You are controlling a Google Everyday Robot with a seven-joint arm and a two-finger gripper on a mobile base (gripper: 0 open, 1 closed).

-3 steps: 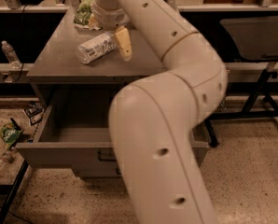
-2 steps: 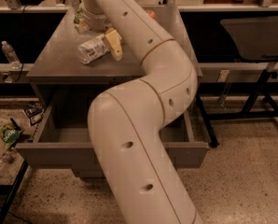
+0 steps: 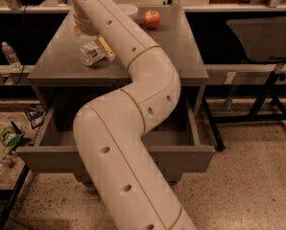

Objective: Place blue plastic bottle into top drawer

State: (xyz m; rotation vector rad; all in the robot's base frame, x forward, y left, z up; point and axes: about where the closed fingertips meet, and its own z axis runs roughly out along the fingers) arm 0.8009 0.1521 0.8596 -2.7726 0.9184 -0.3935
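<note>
The blue plastic bottle (image 3: 87, 55), clear with a pale label, lies on its side on the grey cabinet top (image 3: 181, 51), near the left front corner. My gripper (image 3: 99, 51) is down at the bottle, right against its right side, at the end of my long white arm, which reaches in from the bottom of the view. The top drawer (image 3: 47, 159) is pulled wide open below the cabinet top. My arm hides the middle of the drawer, and the part of its inside that shows is bare.
A red apple (image 3: 151, 19) and a white bowl (image 3: 127, 9) sit at the back of the cabinet top. A small clear bottle (image 3: 9, 54) stands on a ledge at left. A green bag (image 3: 8, 138) lies at lower left. A dark table (image 3: 263, 37) stands at right.
My arm has swung left and stretched out, uncovering the cabinet's right side. The gripper stays at the bottle, which still lies on the cabinet top.
</note>
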